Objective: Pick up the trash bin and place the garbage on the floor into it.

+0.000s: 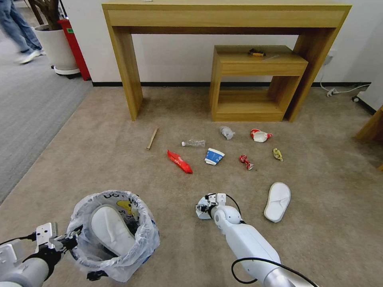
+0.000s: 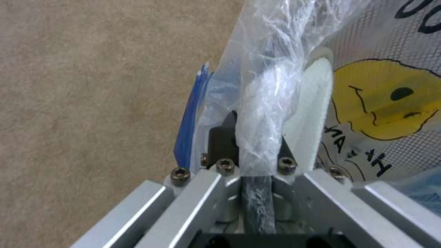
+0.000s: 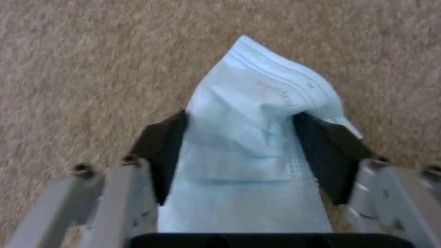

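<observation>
The left gripper point(image 2: 257, 151) is clamped on the bagged rim of the small round blue trash bin point(image 1: 113, 235), which holds one white slipper point(image 1: 111, 231). The right gripper point(image 3: 248, 144) is closing around a pale-blue face mask point(image 3: 257, 137) on the beige-brown carpet floor point(image 1: 119, 159), near the second white slipper point(image 1: 277, 201).

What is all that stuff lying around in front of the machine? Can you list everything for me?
trash bin: 1, blue with white bag, held at the rim by the left tool, a white slipper inside
slipper: 1, white, on the carpet at right
face mask: 1, pale blue, between the right tool's fingers
wrapper: 1, red, on the carpet
bottle: 1, clear, on the carpet
paper cup: 1, blue-white, on its side
can: 1, red, crushed
yellow wrapper: 1, right of the can
stick: 1, wooden, near the desk leg
desk: 1, wooden, against the wall
left tool: 1, clamped on the bin's bagged rim
right tool: 1, low over the carpet, around the mask
</observation>
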